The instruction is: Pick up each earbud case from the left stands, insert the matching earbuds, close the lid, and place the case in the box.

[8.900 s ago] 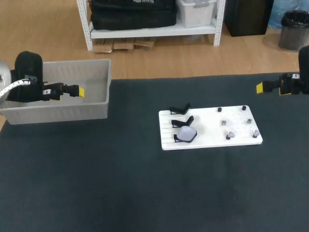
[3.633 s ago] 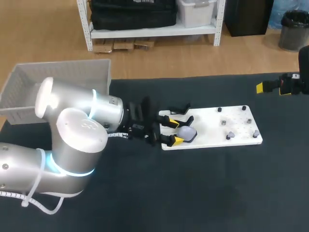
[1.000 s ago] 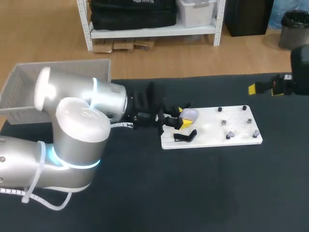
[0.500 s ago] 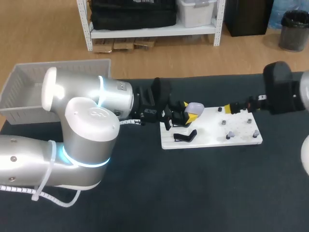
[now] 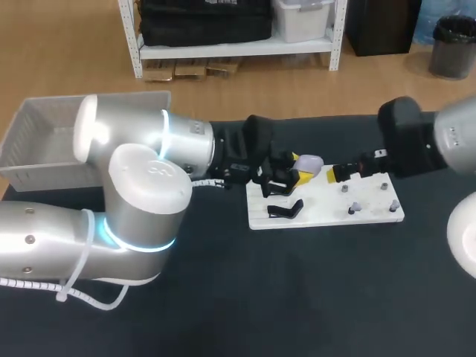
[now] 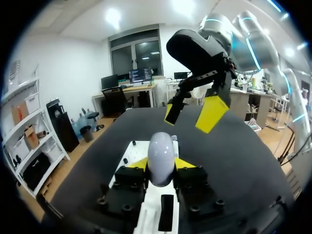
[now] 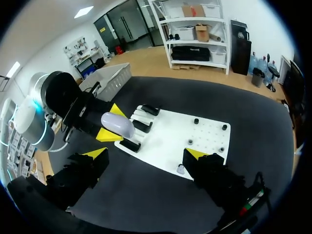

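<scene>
**Head view.** The left arm comes in from the left across the dark counter (image 5: 312, 297). Its left hand (image 5: 301, 171) is clenched on the lavender earbud case (image 5: 310, 161), which sits between the yellow fingertips over the stand end of the white board (image 5: 327, 214). One black stand (image 5: 283, 210) lies bare on the board, just beside the held case on the near side. The right hand (image 5: 334, 172) comes in from the right over the board. Its yellow tip is near the case but apart from it. The grey box (image 5: 44, 160) stands at the counter's far left corner, partly hidden behind the left arm.

**Left wrist view.** The earbud case (image 6: 161, 157) stands upright in the left hand (image 6: 161, 165), gripped from two sides, with a yellow tip showing at each flank. Ahead of it and higher hangs the right hand (image 6: 191, 113), its fingers spread, nothing between them and clear of the case. The white board (image 6: 155, 214) lies under the left hand.

**Right wrist view.** The right hand (image 7: 146, 153) is released, its fingers wide apart with nothing between them. Ahead of it, outside that gap, the left hand (image 7: 112, 124) grips the earbud case (image 7: 118, 125) beside the black stands (image 7: 142, 126) at one end of the white board (image 7: 170, 146). Small pegs (image 7: 196, 121) dot the board's other half. The grey box (image 7: 111, 75) lies beyond the left arm.
</scene>
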You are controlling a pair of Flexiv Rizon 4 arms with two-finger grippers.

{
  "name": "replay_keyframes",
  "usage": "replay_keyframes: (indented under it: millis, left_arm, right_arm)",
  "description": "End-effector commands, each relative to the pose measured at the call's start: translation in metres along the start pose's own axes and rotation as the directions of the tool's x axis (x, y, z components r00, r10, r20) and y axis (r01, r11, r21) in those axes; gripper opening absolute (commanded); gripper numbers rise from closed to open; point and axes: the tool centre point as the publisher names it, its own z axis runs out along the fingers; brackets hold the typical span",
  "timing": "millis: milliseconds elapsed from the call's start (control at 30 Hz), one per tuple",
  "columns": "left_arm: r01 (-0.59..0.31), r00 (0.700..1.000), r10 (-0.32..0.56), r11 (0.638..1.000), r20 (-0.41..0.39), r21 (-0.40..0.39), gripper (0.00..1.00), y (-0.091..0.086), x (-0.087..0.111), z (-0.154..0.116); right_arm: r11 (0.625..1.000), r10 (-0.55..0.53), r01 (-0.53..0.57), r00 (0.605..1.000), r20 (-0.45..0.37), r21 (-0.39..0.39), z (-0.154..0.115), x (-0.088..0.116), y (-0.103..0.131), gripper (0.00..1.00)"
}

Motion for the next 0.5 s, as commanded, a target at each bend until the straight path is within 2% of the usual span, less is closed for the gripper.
replay_keyframes:
  millis: [33, 500]
  left_arm:
    - [-0.008, 1.000, 0.008, 1.000, -0.006, 0.004, 0.00, 0.0013, -0.0018, 0.0060]
    - [-0.025, 1.000, 0.025, 1.000, 0.012, 0.015, 0.00, -0.0074, -0.0058, 0.0020]
  right_arm:
    - [0.999, -0.003, 0.002, 1.000, -0.014, -0.041, 0.0062, -0.0060, -0.0026, 1.00]
    - [0.999, -0.002, 0.000, 0.999, -0.040, -0.052, 0.0162, -0.0097, -0.0024, 1.00]
